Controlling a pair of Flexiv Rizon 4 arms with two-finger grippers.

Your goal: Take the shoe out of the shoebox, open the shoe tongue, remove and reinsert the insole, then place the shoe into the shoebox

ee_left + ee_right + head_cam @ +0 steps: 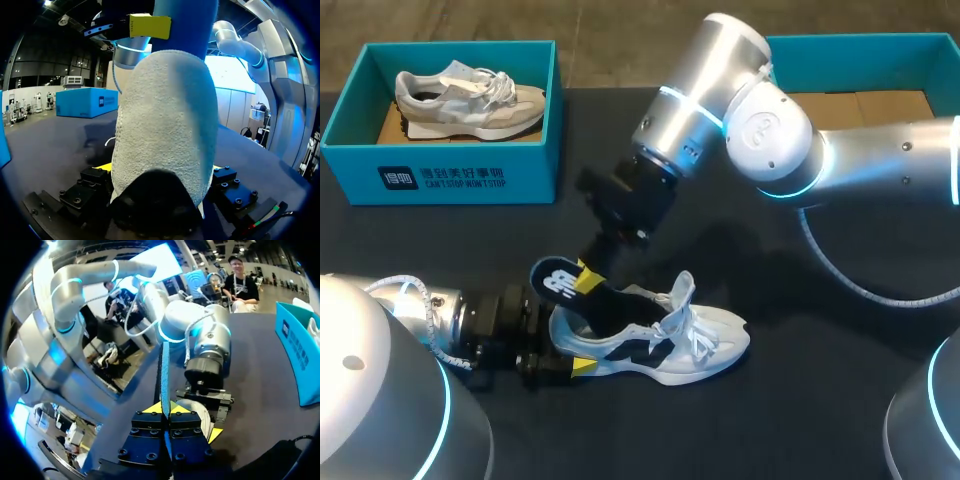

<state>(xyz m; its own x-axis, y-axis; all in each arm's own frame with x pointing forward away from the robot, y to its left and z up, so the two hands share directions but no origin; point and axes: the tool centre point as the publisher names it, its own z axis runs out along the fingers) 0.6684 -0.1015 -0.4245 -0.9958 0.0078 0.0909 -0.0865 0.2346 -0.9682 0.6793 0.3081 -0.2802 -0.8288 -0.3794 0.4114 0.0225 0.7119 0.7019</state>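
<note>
A white shoe (665, 345) with black side marks lies on its sole on the dark table, toe pointing right. My left gripper (567, 346) comes in low from the left. Its widely spread fingers press both sides of the heel (165, 130), which fills the left wrist view. My right gripper (588, 279) reaches down over the shoe's opening, shut on a blue insole (558, 282). The insole's heel end sticks up out of the shoe. In the right wrist view the insole (164, 375) stands edge-on between the yellow fingertips (152, 408).
A teal shoebox (440, 178) at the back left holds a beige shoe (470, 98). A second teal box (880, 45) with a cardboard floor stands at the back right, behind my right arm. A white cable (860, 285) hangs from my right arm above the table at the right.
</note>
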